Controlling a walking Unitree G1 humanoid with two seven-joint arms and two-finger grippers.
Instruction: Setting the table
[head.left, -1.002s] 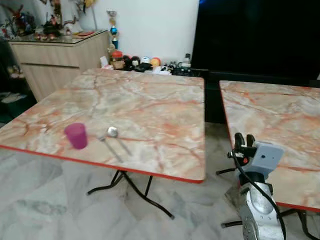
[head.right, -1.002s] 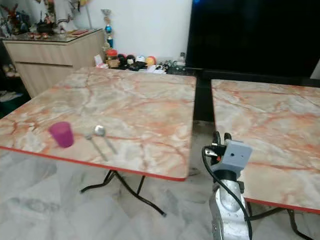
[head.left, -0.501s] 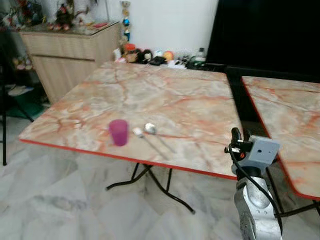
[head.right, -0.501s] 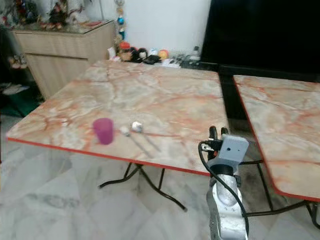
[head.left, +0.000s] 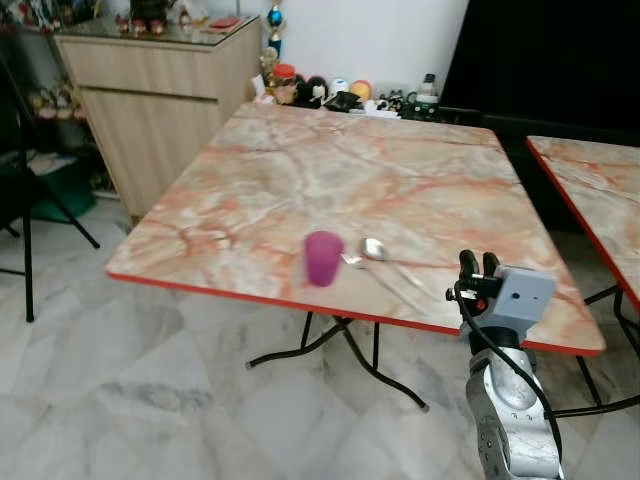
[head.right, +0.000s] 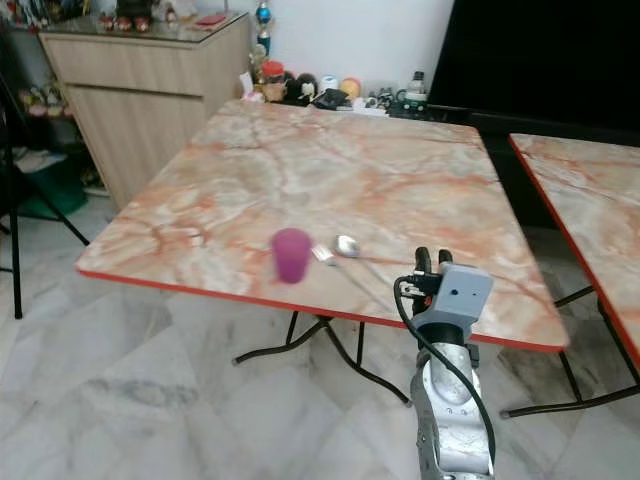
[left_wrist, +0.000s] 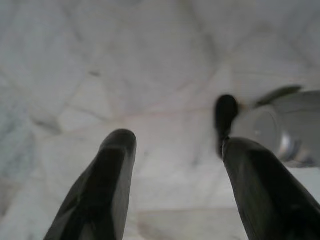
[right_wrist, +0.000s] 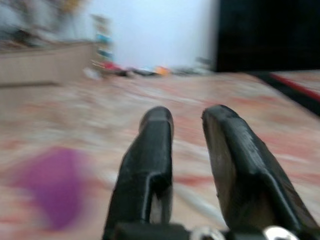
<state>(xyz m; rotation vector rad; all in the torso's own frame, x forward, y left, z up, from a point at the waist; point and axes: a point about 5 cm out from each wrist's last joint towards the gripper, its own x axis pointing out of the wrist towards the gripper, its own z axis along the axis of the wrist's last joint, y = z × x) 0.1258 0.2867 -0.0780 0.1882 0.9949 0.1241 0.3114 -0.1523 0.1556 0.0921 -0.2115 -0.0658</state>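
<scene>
Right pincer (head.left: 477, 264) is raised in front of me at the near edge of the marble worktop (head.left: 300, 170), toward its near right corner. Its two fingers (right_wrist: 150, 160) stand a narrow gap apart with nothing between them, so I log it as open and empty. Left pincer (left_wrist: 175, 150) hangs over the pale floor (head.left: 120, 380), fingers spread wide, holding nothing.

On the worktop, a purple cup (head.left: 323, 258) stands upright close to the near edge, about midway along it. Just beside it, toward the right edge, lie a spoon (head.left: 376, 250) and a second utensil (head.left: 352, 260); I cannot tell what kind the second is. The right pincer is near these items but apart from them.

A second marble worktop (head.left: 600, 190) stands to the right, separated by a gap. A wooden cabinet (head.left: 160, 90) stands beyond the far left corner.
</scene>
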